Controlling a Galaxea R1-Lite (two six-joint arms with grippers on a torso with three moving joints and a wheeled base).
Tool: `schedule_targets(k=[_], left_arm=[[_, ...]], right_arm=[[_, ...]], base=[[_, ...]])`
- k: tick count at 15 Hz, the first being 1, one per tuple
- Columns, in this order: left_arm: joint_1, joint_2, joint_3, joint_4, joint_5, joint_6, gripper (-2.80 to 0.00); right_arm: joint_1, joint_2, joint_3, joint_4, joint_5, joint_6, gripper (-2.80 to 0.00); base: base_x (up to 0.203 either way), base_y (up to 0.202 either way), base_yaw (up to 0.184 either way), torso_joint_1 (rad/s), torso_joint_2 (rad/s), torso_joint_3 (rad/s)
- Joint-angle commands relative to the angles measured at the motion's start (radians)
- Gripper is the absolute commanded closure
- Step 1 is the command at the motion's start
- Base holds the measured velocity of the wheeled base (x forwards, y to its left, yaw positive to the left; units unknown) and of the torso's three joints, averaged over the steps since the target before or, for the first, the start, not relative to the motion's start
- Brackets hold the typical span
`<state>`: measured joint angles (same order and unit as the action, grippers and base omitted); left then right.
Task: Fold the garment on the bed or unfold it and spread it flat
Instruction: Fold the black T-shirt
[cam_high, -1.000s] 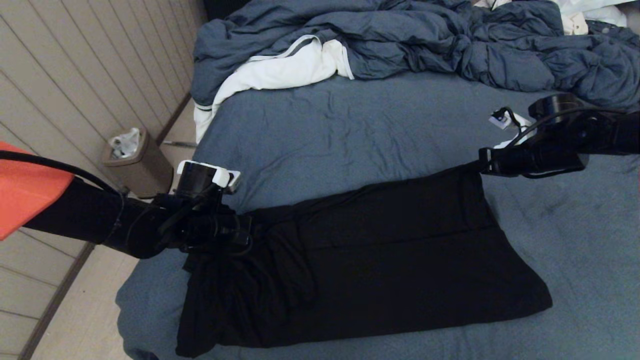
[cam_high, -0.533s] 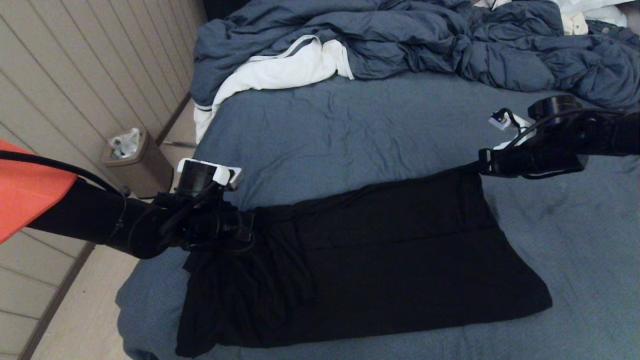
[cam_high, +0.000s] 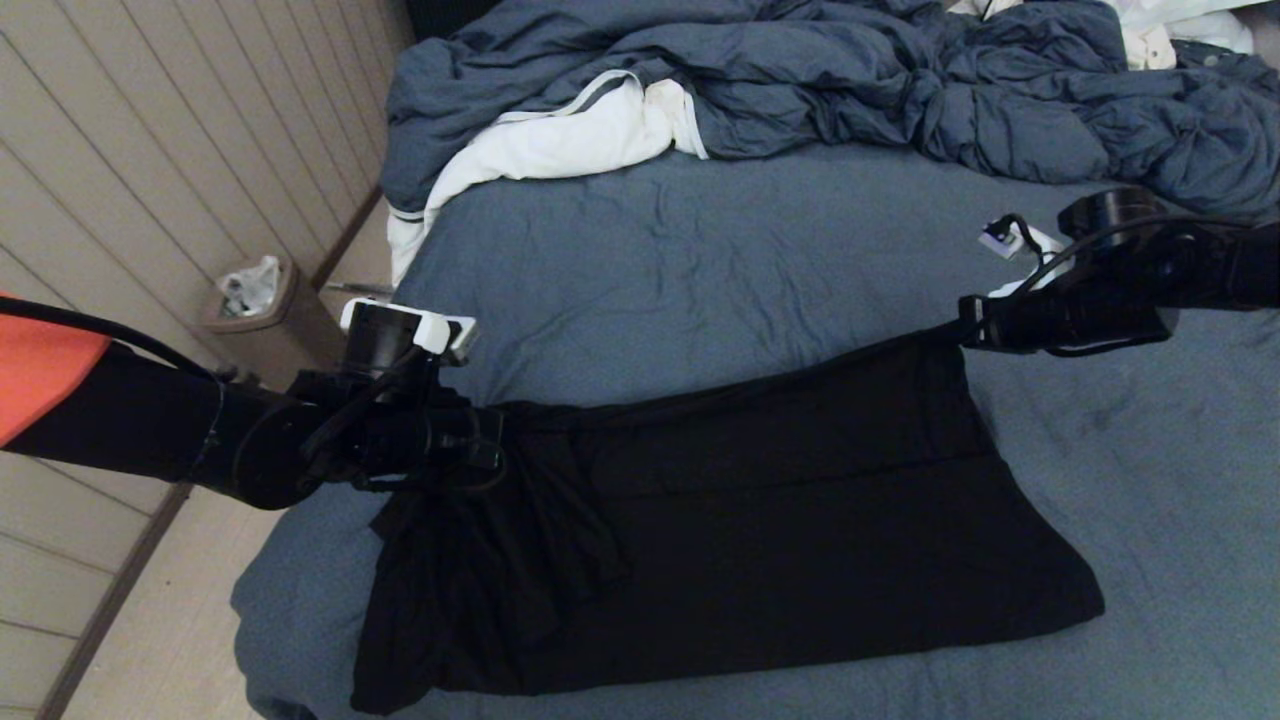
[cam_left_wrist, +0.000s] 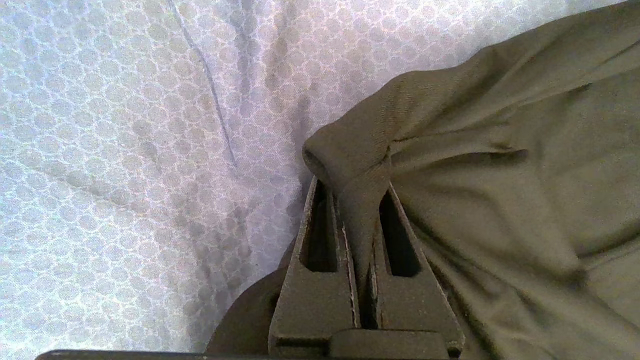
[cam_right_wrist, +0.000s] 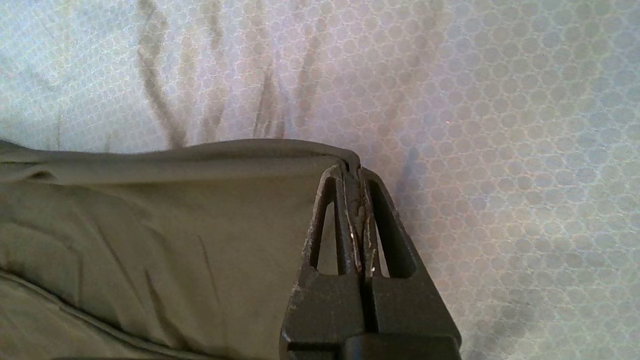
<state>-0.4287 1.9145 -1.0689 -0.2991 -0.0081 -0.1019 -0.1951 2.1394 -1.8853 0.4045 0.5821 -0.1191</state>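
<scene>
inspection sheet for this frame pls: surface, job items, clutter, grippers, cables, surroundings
Surface: bed with blue-grey sheet, lightly wrinkled.
Job's things: black garment lies across the near part of the bed, plain side up, bunched at its left end, far edge pulled taut between the two grippers.
Clutter: rumpled blue-grey duvet and white cloth heaped at the far end.
Grippers: left gripper shut on a bunched garment corner; right gripper shut on the opposite far corner.
Cables: black cable looped on the right wrist; another along the left arm.
Surroundings: panelled wall, lined bin on the floor left of the bed.
</scene>
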Motion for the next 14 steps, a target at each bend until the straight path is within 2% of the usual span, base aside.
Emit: schedule_targets(k=[1,14], left_arm=[[0.001,-0.019,-0.005,0.002,0.000,-0.001,0.00],[0.008,0.037,-0.234,0.128,0.009,0.001,0.00]], right_arm=[[0.000,-0.004,0.000,0.002,0.004,-0.001,0.00],[0.002,0.039,-0.062,-0.006,-0.004,0.014,0.00]], base=[[0.000,0.000,0.000,0.000,0.00,0.000],[0.000,0.000,0.000,0.000,0.00,0.000]])
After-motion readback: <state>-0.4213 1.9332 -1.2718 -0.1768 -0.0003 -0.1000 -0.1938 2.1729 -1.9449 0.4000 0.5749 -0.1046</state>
